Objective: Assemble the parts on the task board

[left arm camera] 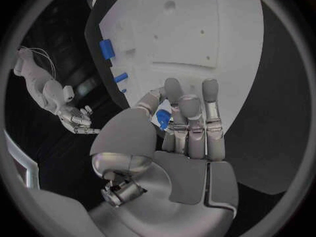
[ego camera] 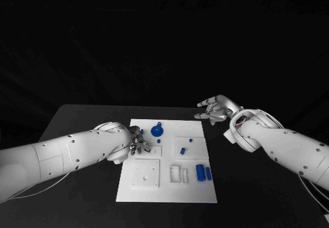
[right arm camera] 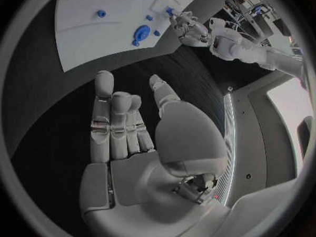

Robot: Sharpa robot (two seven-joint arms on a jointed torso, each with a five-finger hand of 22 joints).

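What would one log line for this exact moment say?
left hand: pinches small blue part over task board | right hand: open, off board, holds nothing

We see a matt white task board (ego camera: 167, 190) on a matt black table (ego camera: 82, 123). The parts (ego camera: 157, 131) look like smooth blue plastic. Both hands, left hand (ego camera: 139, 142) and right hand (ego camera: 216, 108), show satin silver metal.

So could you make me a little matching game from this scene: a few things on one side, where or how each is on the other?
Things:
1. left hand
2. right hand
3. round blue part
4. two blue cylinders

States:
A. lying side by side near the task board's right edge
B. open, over the black table beyond the board
C. pinching a small blue part
D. on the board's far half

Pairs: 1-C, 2-B, 3-D, 4-A
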